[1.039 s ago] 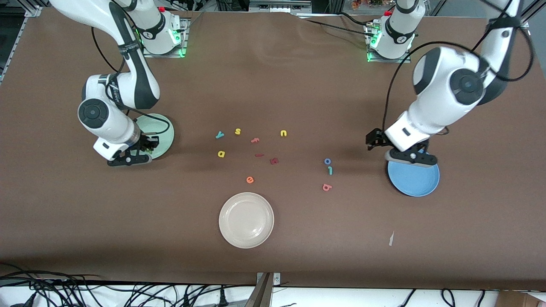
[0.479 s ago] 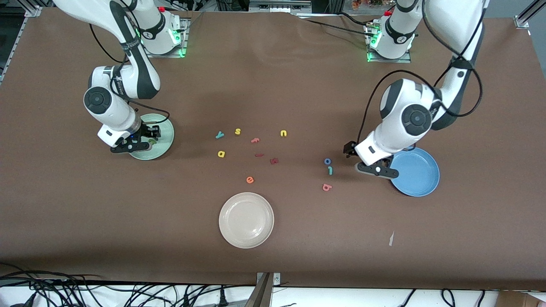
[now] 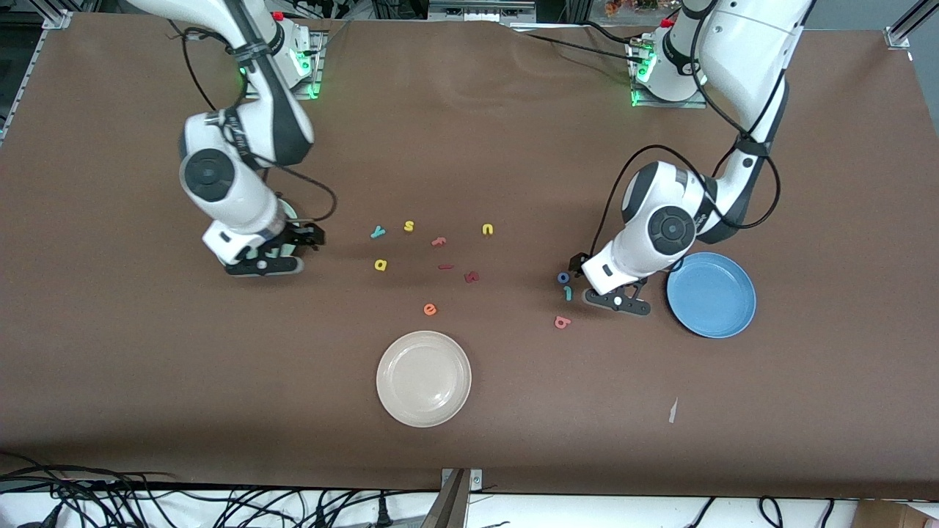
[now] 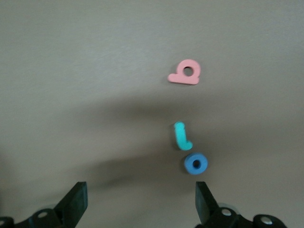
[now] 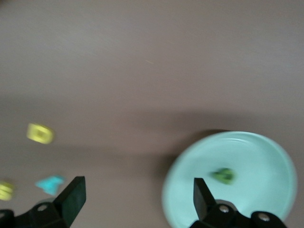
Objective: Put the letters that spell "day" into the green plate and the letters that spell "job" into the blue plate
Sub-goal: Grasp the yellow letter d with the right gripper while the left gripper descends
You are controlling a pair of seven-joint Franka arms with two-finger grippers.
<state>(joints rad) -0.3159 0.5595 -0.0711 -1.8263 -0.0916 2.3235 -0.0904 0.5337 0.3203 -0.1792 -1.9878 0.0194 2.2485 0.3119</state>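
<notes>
Only the small dark green foam "d" [image 5: 223, 175] lies in the pale mint-green plate [image 5: 266, 147]; eleven letters remain on the counter [image 3: 513, 411], the sky-blue plate [image 3: 722, 308] unfilled. Both hands, left hand [image 4: 137, 204] and right hand [image 5: 135, 202], are released.

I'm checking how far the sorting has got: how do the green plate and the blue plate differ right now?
The green plate is pale mint and holds one small dark green letter; the blue plate is bright sky blue and holds nothing. The green plate lies toward the right arm's end, largely hidden under that arm in the front view; the blue plate lies toward the left arm's end, in full view. Both are round and rimmed.
</notes>
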